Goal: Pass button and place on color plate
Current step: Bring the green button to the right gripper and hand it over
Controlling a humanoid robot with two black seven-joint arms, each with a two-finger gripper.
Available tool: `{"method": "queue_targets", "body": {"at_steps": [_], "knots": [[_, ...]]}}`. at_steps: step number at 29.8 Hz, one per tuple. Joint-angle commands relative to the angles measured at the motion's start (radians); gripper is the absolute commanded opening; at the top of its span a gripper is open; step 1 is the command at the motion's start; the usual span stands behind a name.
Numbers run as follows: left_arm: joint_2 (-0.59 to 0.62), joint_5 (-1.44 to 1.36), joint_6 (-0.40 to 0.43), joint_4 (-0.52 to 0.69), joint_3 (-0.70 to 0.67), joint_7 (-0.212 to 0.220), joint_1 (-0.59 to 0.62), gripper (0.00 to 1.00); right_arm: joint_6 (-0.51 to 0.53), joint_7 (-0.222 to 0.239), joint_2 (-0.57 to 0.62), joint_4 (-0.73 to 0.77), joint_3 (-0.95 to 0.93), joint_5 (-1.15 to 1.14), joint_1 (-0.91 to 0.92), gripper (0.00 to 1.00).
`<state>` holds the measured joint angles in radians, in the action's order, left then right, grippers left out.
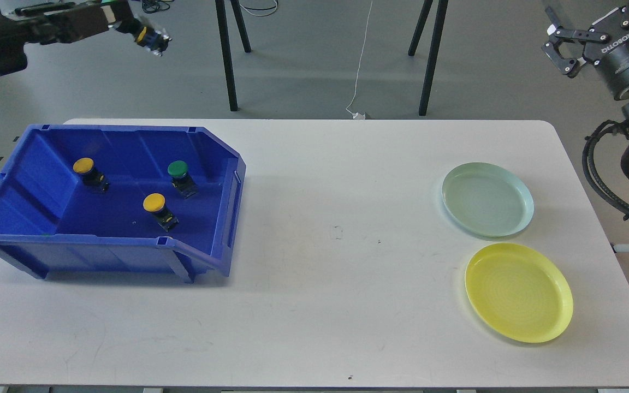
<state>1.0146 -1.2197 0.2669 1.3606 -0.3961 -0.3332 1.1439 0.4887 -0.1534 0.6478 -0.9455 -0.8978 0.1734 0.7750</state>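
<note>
My left gripper is raised high at the top left, well above the blue bin, and is shut on a green-capped button whose black and yellow base sticks out to the right. Inside the bin lie two yellow buttons and one green button. A pale green plate and a yellow plate sit at the table's right side. My right gripper is open and empty at the top right, off the table's edge.
The white table spans the view. Black stand legs rise behind the table on the grey floor, near the held button. A white cable hangs down at the back.
</note>
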Motion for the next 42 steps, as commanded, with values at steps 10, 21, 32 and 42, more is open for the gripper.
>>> {"method": "queue_targets", "body": {"at_steps": [10,21,32,42], "knots": [[-0.634,-0.015,-0.247,-0.213,-0.013,0.01,-0.038,0.24,-0.142,-0.002,0.009,-0.271,0.017,-0.164,-0.16,0.94],[-0.838,-0.043,-0.252,-0.405,0.0,0.005,-0.055,0.24,-0.199,-0.002,-0.122,-0.343,0.051,-0.249,-0.183,0.92],[-0.869,-0.043,-0.25,-0.408,0.002,0.011,-0.059,0.24,-0.193,-0.003,-0.152,-0.342,0.08,-0.27,-0.165,0.87],[-0.878,-0.044,-0.25,-0.408,0.002,0.013,-0.059,0.25,-0.193,-0.003,-0.174,-0.332,0.08,-0.33,-0.146,0.7]]}}
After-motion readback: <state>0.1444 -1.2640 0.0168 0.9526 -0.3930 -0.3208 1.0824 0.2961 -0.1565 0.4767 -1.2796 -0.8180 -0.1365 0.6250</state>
